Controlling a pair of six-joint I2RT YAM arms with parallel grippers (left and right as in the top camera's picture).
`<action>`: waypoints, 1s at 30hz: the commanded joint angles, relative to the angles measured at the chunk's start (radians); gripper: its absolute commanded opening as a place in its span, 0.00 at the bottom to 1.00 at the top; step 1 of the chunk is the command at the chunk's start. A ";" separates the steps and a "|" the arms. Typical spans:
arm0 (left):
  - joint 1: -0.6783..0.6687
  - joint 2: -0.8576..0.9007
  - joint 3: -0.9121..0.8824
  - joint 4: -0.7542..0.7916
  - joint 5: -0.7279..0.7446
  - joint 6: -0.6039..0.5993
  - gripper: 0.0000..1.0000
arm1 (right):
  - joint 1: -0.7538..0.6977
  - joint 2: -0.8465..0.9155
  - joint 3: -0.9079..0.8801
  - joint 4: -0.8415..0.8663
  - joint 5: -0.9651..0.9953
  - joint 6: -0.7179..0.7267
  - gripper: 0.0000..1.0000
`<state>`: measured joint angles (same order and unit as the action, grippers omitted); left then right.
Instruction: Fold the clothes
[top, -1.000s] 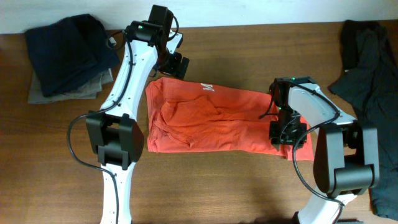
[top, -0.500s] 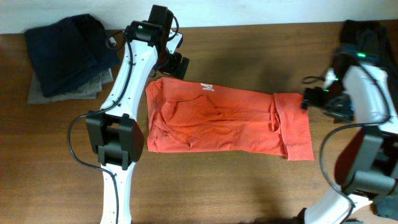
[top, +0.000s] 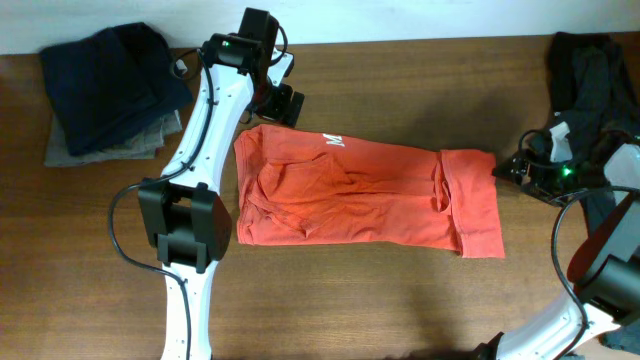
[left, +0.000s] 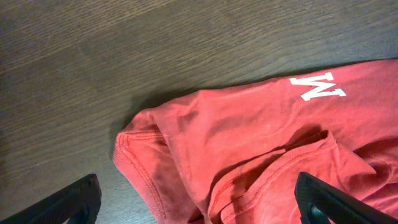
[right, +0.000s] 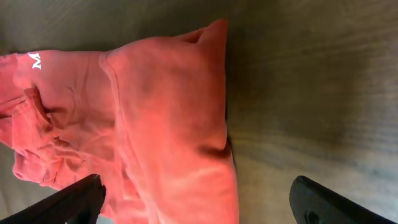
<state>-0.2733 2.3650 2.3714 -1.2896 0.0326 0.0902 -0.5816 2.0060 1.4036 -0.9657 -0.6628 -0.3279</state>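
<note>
Both the left gripper (top: 287, 106) and right gripper (top: 515, 168) are open beside the red-orange T-shirt (top: 360, 190); best to grab its ends evenly.

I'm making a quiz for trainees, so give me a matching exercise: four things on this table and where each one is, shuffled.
1 T-shirt
2 navy pile
3 left gripper
4 right gripper

A table's far-left corner
B table's middle
C off the T-shirt's right end
D by the T-shirt's lettering

Pairs: 1-B, 2-A, 3-D, 4-C
</note>
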 joint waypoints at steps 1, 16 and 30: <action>0.004 -0.037 0.018 -0.002 -0.003 0.016 0.99 | 0.005 0.030 -0.009 0.017 -0.041 -0.071 0.99; 0.004 -0.037 0.018 -0.001 -0.004 0.016 0.99 | 0.020 0.179 -0.026 0.019 -0.111 -0.133 0.99; 0.004 -0.037 0.018 -0.002 -0.004 0.016 0.99 | 0.050 0.179 -0.171 0.066 -0.048 -0.153 0.77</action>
<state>-0.2733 2.3650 2.3714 -1.2900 0.0326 0.0902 -0.5461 2.1139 1.2831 -0.8955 -0.9119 -0.4992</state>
